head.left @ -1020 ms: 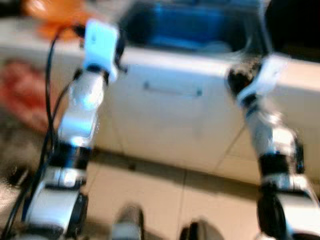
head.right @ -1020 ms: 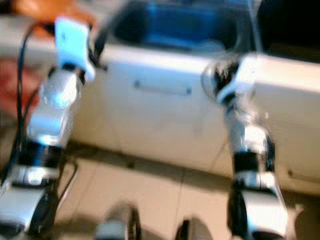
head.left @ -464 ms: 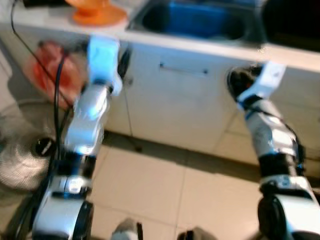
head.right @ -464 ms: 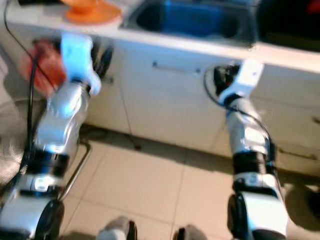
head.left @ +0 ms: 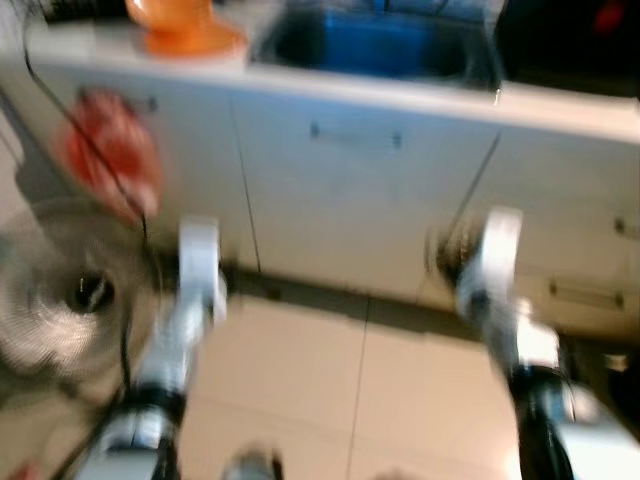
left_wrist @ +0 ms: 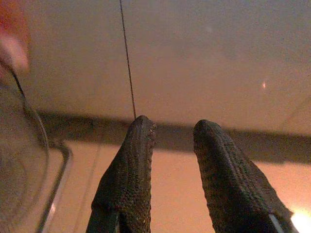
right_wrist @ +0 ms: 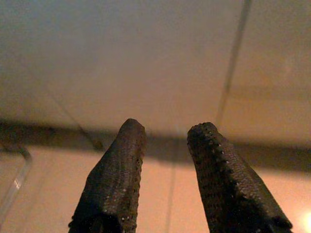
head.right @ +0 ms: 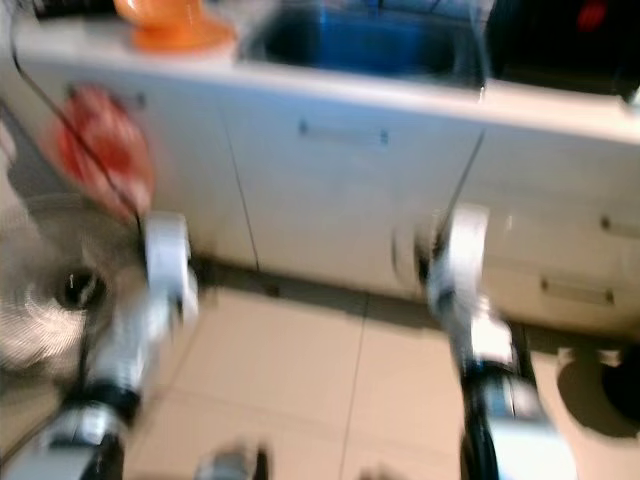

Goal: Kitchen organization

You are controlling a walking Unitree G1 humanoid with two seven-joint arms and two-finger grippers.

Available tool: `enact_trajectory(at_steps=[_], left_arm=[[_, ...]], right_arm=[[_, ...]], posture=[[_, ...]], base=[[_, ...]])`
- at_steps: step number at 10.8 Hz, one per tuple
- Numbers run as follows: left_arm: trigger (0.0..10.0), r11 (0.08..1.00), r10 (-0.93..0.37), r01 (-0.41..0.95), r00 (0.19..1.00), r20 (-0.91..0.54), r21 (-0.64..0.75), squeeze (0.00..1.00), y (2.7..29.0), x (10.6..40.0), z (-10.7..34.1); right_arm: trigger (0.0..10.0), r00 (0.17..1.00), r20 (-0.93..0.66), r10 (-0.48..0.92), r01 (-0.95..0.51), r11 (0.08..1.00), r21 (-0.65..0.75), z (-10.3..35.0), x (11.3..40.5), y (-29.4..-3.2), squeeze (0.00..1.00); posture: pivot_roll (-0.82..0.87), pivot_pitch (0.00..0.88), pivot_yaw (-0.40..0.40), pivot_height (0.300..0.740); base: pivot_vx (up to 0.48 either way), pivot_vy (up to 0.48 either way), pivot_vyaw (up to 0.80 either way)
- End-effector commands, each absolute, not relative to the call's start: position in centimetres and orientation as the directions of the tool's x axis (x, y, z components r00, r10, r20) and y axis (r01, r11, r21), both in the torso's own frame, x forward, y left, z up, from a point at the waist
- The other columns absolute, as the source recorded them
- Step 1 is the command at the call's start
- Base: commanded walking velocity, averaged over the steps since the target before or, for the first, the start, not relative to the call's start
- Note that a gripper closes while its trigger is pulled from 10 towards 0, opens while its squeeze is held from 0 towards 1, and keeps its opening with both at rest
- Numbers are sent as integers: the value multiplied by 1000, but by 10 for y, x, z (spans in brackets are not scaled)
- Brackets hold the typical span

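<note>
Grippers at the cabinets

Your left gripper [left_wrist: 167,128] and right gripper [right_wrist: 167,133]: fingers slightly parted, empty, low before white cabinets [head.left: 350,200]. Orange bowl [head.left: 185,25] upper left on counter; blue sink [head.left: 385,45] top centre. Views blurred.

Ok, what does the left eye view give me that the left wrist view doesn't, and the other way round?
Left eye view: an orange bowl on the countertop and a blue sink basin, all blurred. Left wrist view: the left gripper, black fingers apart with nothing between them. Shared: white cabinet doors, beige tiled floor and a round wire fan grille.
</note>
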State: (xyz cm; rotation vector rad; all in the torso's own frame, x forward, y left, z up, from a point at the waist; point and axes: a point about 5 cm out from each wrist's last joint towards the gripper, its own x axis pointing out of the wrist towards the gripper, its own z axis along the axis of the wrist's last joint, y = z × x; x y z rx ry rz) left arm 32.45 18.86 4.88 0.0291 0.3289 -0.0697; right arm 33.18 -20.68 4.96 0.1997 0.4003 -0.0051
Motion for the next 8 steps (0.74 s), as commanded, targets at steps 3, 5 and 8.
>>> enact_trajectory(at_steps=[3, 5, 8], left_arm=[[10000, 998, -65, 63, 872, -486, -20, 0, 188, 288, -3], [10000, 999, -49, 39, 811, -584, -30, 0, 188, 261, -29], [10000, 1000, -9, -17, 650, -760, -26, 0, 192, 201, -73]], right_arm=[[10000, 839, -537, 92, -10, 988, 153, -3, 291, -201, 0], [10000, 767, -634, 96, -22, 992, 123, -30, 260, -203, 0], [10000, 642, -764, 73, 2, 995, 97, -63, 215, -203, 0]], posture=[[43, 112, -21, 723], [43, 119, -20, 723], [42, 137, -20, 723]], base=[[0, 0, 0], [0, 0, 0], [0, 0, 0]])
